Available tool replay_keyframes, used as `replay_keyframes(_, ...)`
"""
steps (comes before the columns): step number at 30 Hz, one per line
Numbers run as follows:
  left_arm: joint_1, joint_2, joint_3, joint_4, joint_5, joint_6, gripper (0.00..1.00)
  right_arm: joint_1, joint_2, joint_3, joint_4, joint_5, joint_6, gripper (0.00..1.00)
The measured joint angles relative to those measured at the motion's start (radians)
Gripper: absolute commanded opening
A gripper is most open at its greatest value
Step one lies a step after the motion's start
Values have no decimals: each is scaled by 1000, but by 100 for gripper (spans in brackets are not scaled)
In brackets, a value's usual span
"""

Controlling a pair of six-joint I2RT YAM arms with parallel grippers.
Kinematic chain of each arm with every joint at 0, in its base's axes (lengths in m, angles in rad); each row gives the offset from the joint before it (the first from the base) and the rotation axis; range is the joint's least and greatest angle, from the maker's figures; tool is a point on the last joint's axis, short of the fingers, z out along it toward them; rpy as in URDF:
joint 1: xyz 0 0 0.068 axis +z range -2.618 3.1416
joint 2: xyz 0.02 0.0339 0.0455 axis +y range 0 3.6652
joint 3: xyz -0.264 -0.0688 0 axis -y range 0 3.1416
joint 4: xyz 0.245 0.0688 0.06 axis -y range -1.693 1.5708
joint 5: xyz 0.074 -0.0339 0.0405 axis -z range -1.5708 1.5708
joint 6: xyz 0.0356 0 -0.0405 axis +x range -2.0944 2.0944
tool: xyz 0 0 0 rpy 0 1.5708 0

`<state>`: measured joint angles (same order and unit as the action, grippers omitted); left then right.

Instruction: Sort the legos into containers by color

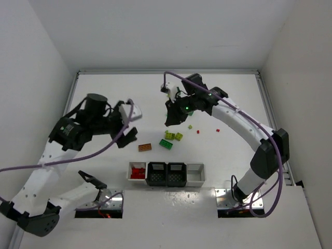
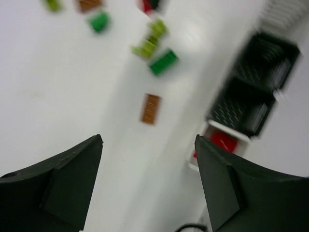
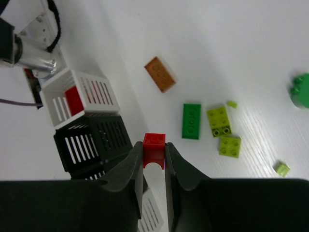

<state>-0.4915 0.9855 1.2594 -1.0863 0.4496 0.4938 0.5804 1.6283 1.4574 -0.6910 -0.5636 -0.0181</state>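
Right end effector [image 3: 154, 152] pinches a red lego [image 3: 154, 143]. Left end effector [image 2: 148, 142] gapes wide, empty. Loose legos [image 1: 166, 143] lie mid-frame on the worktop [image 1: 124, 85], above the containers [image 1: 195, 175]. Red bricks [image 1: 137, 173] sit in the leftmost bin.

White arms [image 1: 33, 179], black joints [image 1: 96, 104], purple cables [image 1: 15, 168]

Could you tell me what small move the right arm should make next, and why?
Probably carry the red brick, pinched in the right gripper, over to the end white bin, since that bin already holds red pieces.
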Motion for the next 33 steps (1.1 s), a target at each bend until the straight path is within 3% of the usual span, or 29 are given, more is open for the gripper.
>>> replay_keyframes(3, 49, -27, 88, 98, -103, -166, 74, 55, 20, 27, 0, -16, -8, 5)
replay_keyframes(5, 98, -23, 153, 158, -180, -277, 82, 97, 32, 38, 0, -24, -13, 5)
replay_keyframes(6, 124, -20, 172, 189, -217, -326, 98, 115, 35, 38, 2, -27, -16, 5)
replay_keyframes(13, 328, 53, 215, 275, -378, -582, 100, 261, 39, -2, 19, -26, -52, 4)
replay_keyframes(21, 612, 278, 245, 278, -254, -736, 100, 477, 51, -74, 64, 61, -109, 4)
replay_keyframes(29, 631, 274, 230, 266, -182, -742, 100, 589, 162, -36, 114, 135, -124, 4)
replay_keyframes(30, 631, 270, 228, 265, -181, -741, 100, 595, 182, -27, 116, 145, -124, 10)
replay_keyframes(33, 631, 266, 225, 264, -181, -737, 100, 607, 218, -21, 125, 174, -126, 16)
